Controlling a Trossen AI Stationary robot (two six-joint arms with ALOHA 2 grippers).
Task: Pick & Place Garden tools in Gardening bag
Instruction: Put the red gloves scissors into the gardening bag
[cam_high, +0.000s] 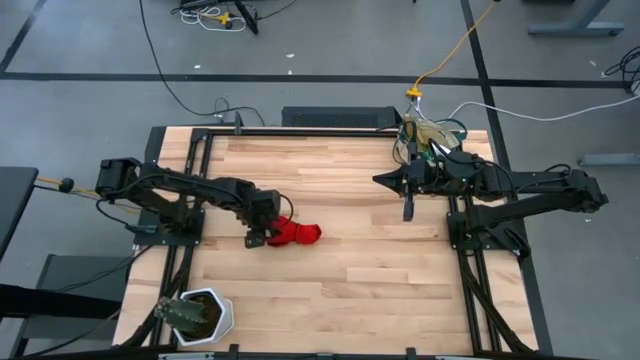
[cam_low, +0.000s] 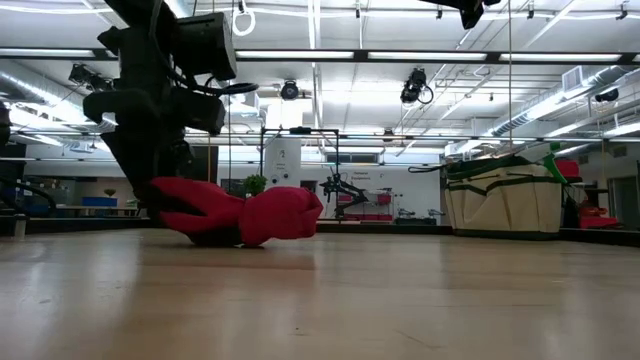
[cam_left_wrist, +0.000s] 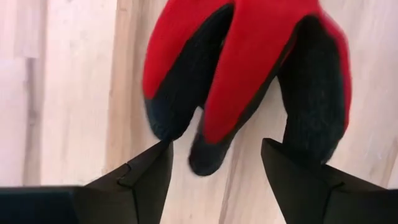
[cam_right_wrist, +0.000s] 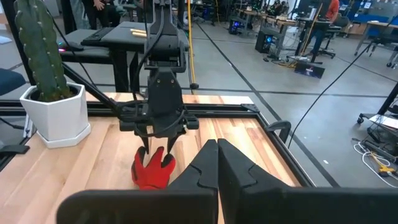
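Looking down on the table (cam_high: 330, 260), you see the left gripper (cam_high: 262, 236) lowered at the near end of the red glove (cam_high: 293, 233), which lies on the wood left of centre. Your left wrist view shows its two dark fingers (cam_left_wrist: 143, 180) spread apart, one on each side of the glove's black-tipped fingers; one tip sits right at the edge of a glove finger, the other just beside another, and nothing is clamped between them. From table height, the glove (cam_low: 250, 213) lies flat and crumpled on the boards with the left gripper (cam_low: 175, 215) down at its end, touching or nearly touching it; you cannot tell which. The right gripper (cam_high: 408, 207) hangs over the table's right side, well apart from the glove, with its jaws pressed together and holding nothing; your right wrist view shows them meeting edge to edge (cam_right_wrist: 217, 163). The bag (cam_low: 503, 198) stands upright at the far right in the low view, beige with green trim, with something green sticking out of its top. In the high view it sits under the right arm at the table's far right edge (cam_high: 432, 135). A white pot (cam_high: 205, 318) with a cactus stands at the table's near left corner, well apart from the glove.
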